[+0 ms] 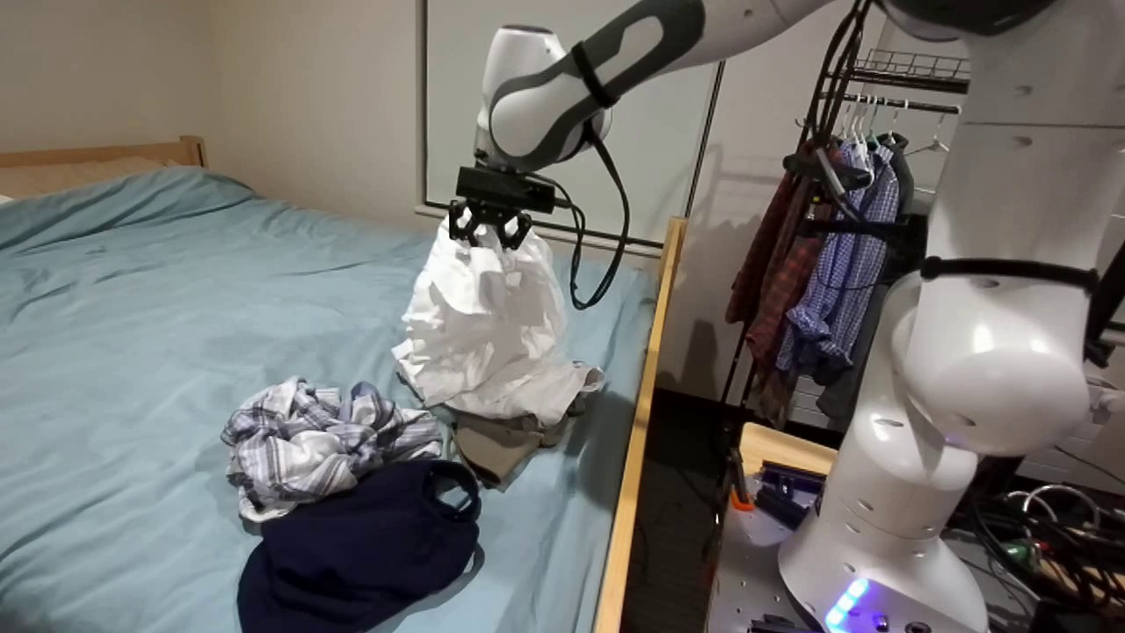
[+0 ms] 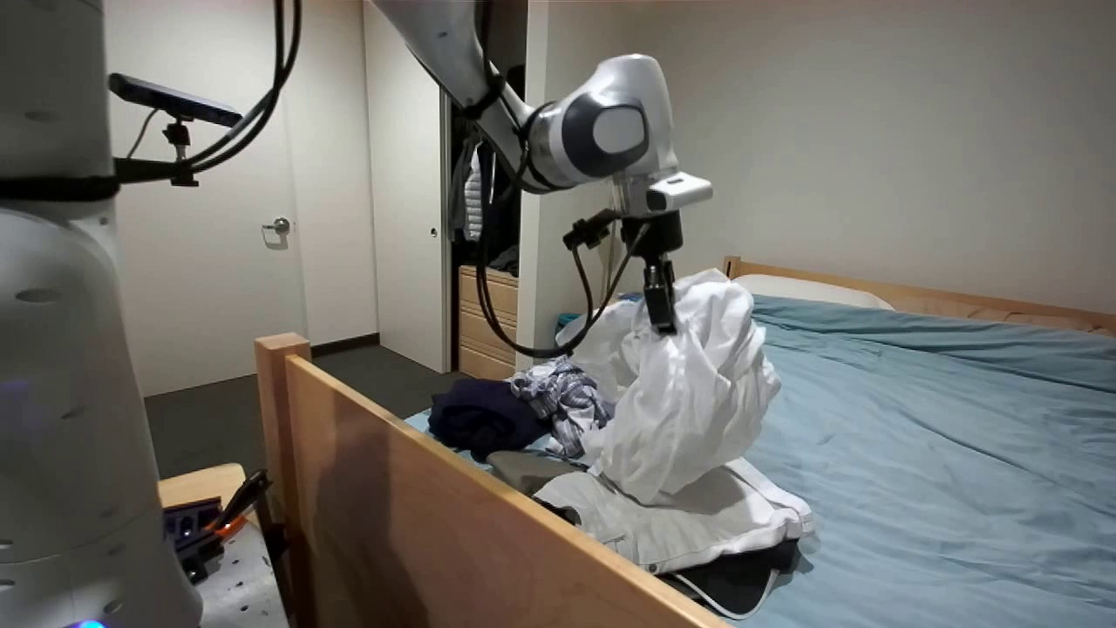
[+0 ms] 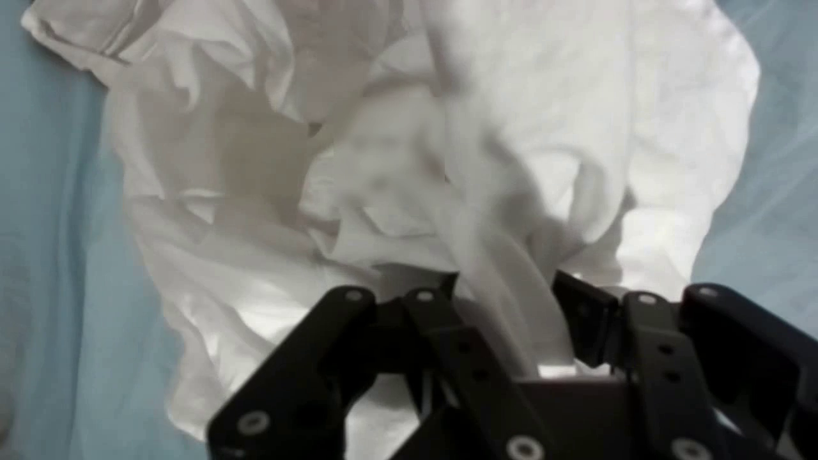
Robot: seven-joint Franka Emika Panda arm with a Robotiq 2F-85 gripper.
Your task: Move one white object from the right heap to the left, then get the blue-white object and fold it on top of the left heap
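My gripper [image 1: 494,236] is shut on the white cloth [image 1: 492,343] and holds it up over the bed; its lower part rests on the heap below. In the wrist view a bunched strip of it runs between the fingers [image 3: 508,303]. Beneath it, an exterior view shows folded off-white trousers [image 2: 680,528], a black cloth with white edging [image 2: 741,580] and an olive-grey cloth [image 2: 527,471]. The blue-white plaid cloth [image 1: 321,448] lies crumpled beside this heap, against a dark navy cloth [image 1: 360,545]. Both also show in an exterior view behind the white cloth.
The bed has a blue-green sheet [image 1: 176,308]. A wooden bed rail [image 1: 646,422] runs between the heap and the robot base, and stands in the foreground in an exterior view [image 2: 418,488]. A black cable [image 1: 606,290] loops beside the wrist. A wall board [image 1: 571,132] stands behind.
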